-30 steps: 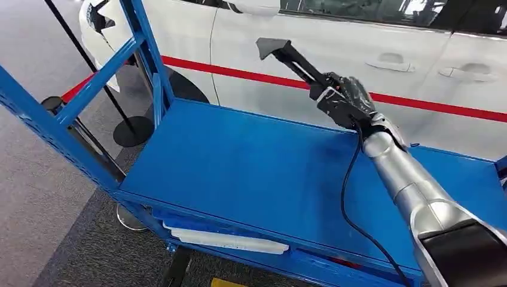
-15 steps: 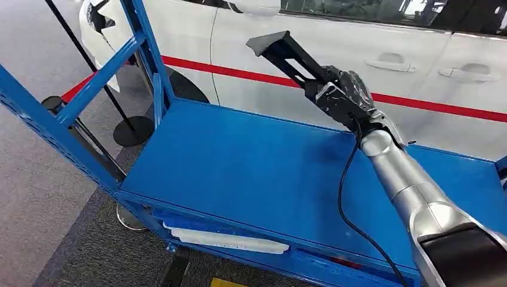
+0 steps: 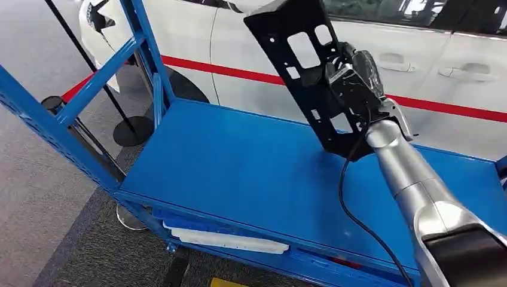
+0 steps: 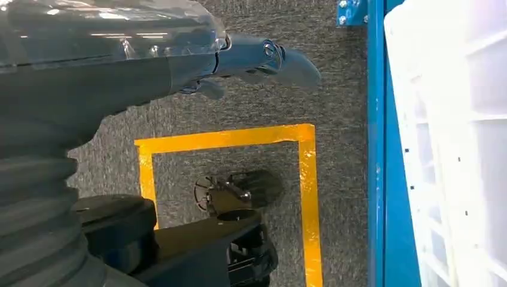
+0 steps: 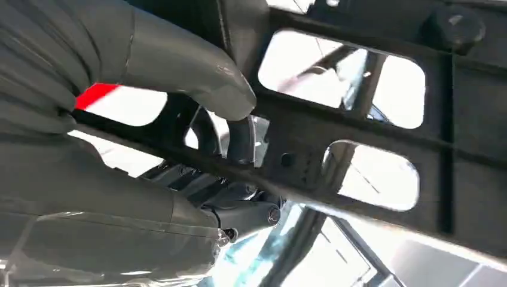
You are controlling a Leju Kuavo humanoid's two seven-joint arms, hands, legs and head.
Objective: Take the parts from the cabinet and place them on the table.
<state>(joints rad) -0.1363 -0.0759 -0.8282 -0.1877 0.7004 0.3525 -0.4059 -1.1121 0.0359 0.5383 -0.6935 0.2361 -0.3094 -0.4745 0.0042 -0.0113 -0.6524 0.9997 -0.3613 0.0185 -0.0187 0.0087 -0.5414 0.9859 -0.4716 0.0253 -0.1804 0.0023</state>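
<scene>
A flat black part (image 3: 297, 64) with several cut-out windows is gripped by my right hand (image 3: 354, 76) and hangs tilted in the air above the back of the blue table top (image 3: 239, 170), its broad face turned toward the head camera. In the right wrist view the thumb (image 5: 191, 69) presses on the part (image 5: 365, 146) and dark fingers hook through one of its openings. My left hand (image 4: 254, 58) hangs low over the floor, fingers stretched out and holding nothing.
A white car (image 3: 257, 45) with a red stripe stands right behind the table. Blue frame uprights (image 3: 89, 89) rise at the left. A white tray (image 3: 230, 240) lies on the lower shelf. Beside my left hand are yellow floor tape (image 4: 306, 197) and a white crate (image 4: 454, 149).
My right hand has turned and lifted the black part: it was edge-on and is now face-on, higher and more upright. The table and camera stay put.
</scene>
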